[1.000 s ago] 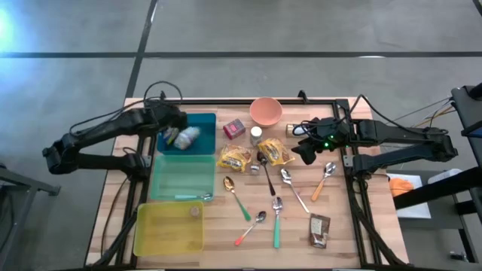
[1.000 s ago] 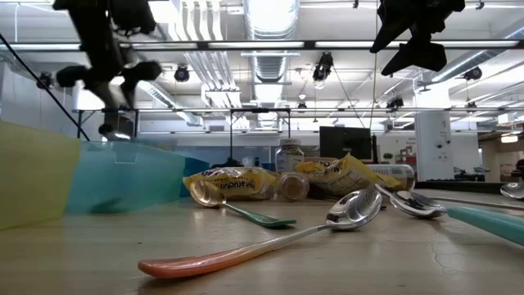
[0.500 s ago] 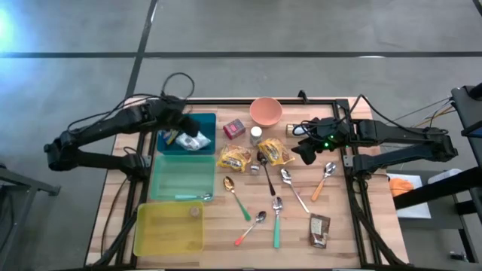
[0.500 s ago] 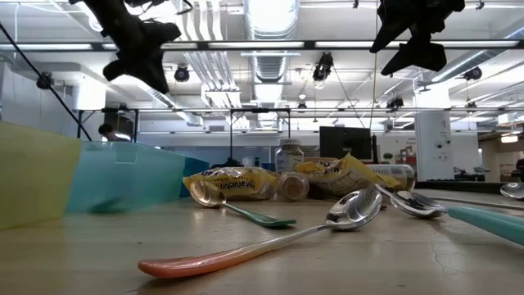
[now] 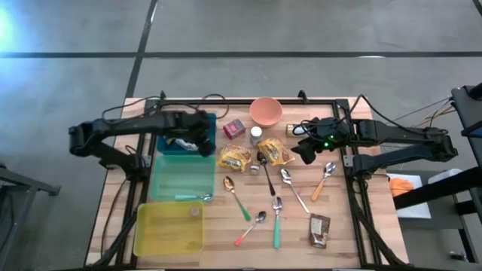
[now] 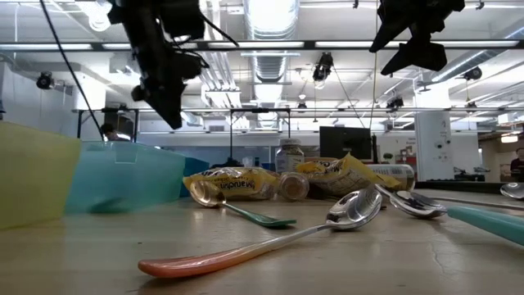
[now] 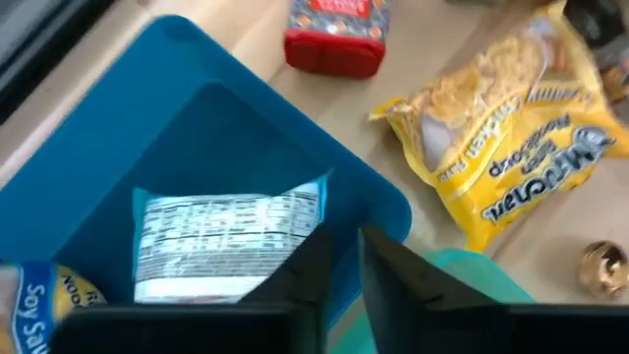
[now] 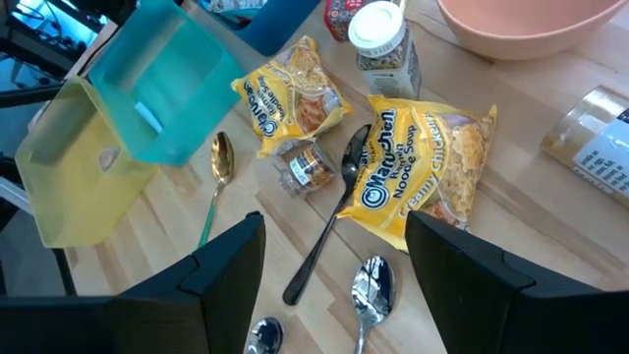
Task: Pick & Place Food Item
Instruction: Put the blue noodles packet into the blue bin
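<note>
Pink bowl [image 5: 266,111] sits at 12 o'clock on the wooden table [image 5: 339,226]. 6 spoons scatter around. Black spoon [image 5: 266,173] lies dead centre, silver spoon [image 5: 294,188] at its 4 o'clock, orange-handled spoon [image 5: 324,179] out at 3 o'clock. Down at 6 o'clock: gold-bowled green spoon [image 5: 236,197], coral-handled spoon [image 5: 250,227], green-handled spoon [image 5: 276,220].

A pale blue-and-white food packet [image 7: 228,246] lies flat inside the dark blue bin [image 7: 118,147], label side up. Two yellow noodle packs [image 5: 235,157] [image 5: 276,151] lie on the table beside it.
</note>
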{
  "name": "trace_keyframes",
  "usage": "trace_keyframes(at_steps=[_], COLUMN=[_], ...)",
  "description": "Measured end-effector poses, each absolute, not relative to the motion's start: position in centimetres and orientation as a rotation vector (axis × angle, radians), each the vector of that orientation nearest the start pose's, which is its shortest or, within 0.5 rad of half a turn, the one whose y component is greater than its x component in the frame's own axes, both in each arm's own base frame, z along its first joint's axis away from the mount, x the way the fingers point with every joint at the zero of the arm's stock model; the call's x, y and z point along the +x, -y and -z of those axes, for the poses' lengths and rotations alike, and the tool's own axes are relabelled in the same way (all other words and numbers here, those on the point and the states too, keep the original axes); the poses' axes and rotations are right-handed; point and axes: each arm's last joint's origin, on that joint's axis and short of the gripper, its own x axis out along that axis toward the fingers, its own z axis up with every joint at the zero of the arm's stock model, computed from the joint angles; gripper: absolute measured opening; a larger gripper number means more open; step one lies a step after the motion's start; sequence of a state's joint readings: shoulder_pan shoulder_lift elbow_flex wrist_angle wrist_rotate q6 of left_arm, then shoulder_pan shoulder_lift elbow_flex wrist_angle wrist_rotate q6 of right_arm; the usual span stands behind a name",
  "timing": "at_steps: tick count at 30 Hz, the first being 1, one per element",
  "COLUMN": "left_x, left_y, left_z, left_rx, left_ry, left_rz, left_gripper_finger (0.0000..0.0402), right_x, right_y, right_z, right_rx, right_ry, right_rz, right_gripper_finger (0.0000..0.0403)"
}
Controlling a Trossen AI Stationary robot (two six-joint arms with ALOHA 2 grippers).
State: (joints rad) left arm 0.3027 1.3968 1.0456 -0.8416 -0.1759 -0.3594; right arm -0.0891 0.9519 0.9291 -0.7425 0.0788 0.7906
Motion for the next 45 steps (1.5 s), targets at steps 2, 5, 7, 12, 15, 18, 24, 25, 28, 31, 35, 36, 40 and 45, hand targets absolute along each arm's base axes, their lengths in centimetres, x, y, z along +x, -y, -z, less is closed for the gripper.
trace_keyframes(at_steps=[2, 5, 7, 12, 15, 18, 24, 25, 28, 31, 35, 36, 40, 45], left_x=[25.5, 26.6, 27.2, 28.1, 28.5, 28.7, 28.7, 28.7, 28.4, 28.0, 27.6, 27.6, 27.6, 27.6], left_y=[-8.5, -8.8, -9.0, -9.3, -9.3, -9.3, -9.5, -9.4, -9.3, -9.2, -9.1, -9.1, -9.2, -9.2], left_z=[-24.2, -23.6, -23.0, -21.3, -20.4, -19.7, -19.0, -18.8, -18.3, -17.7, -17.2, -17.2, -17.3, -17.6], left_rx=[-0.369, -0.331, -0.294, -0.187, -0.124, -0.061, 0.055, 0.069, 0.1, 0.106, 0.107, 0.107, 0.112, 0.126], left_ry=[-1.153, -1.211, -1.271, -1.416, -1.469, -1.503, -1.538, -1.545, -1.561, -1.587, -1.609, -1.612, -1.609, -1.604], left_rz=[-0.619, -0.598, -0.577, -0.508, -0.476, -0.475, -0.425, -0.409, -0.375, -0.36, -0.355, -0.354, -0.377, -0.387], left_gripper_finger=[0.01, 0.0151, 0.018, 0.0216, 0.0216, 0.0208, 0.0175, 0.0169, 0.0152, 0.0136, 0.0111, 0.0104, 0.0049, 0.0005], right_x=[18.2, 18.2, 18.2, 18.2, 18.2, 18.2, 18.2, 18.2, 18.2, 18.2, 18.2, 18.2, 18.2, 18.2], right_y=[1.9, 1.9, 1.9, 1.9, 1.9, 1.8, 1.8, 1.8, 1.8, 1.8, 1.8, 1.8, 1.8, 1.8], right_z=[-30.6, -30.6, -30.6, -30.6, -30.6, -30.6, -30.6, -30.6, -30.6, -30.6, -30.6, -30.6, -30.6, -30.6], right_rx=[0.754, 0.756, 0.76, 0.76, 0.76, 0.761, 0.759, 0.759, 0.755, 0.751, 0.747, 0.747, 0.74, 0.74], right_ry=[-0.662, -0.661, -0.661, -0.662, -0.663, -0.664, -0.666, -0.667, -0.668, -0.669, -0.669, -0.67, -0.671, -0.671], right_rz=[0.454, 0.455, 0.456, 0.456, 0.456, 0.451, 0.449, 0.448, 0.447, 0.446, 0.445, 0.444, 0.442, 0.442], right_gripper_finger=[0.0241, 0.0241, 0.0241, 0.0241, 0.0241, 0.0241, 0.0241, 0.0241, 0.0241, 0.0241, 0.0241, 0.0241, 0.0241, 0.0241])
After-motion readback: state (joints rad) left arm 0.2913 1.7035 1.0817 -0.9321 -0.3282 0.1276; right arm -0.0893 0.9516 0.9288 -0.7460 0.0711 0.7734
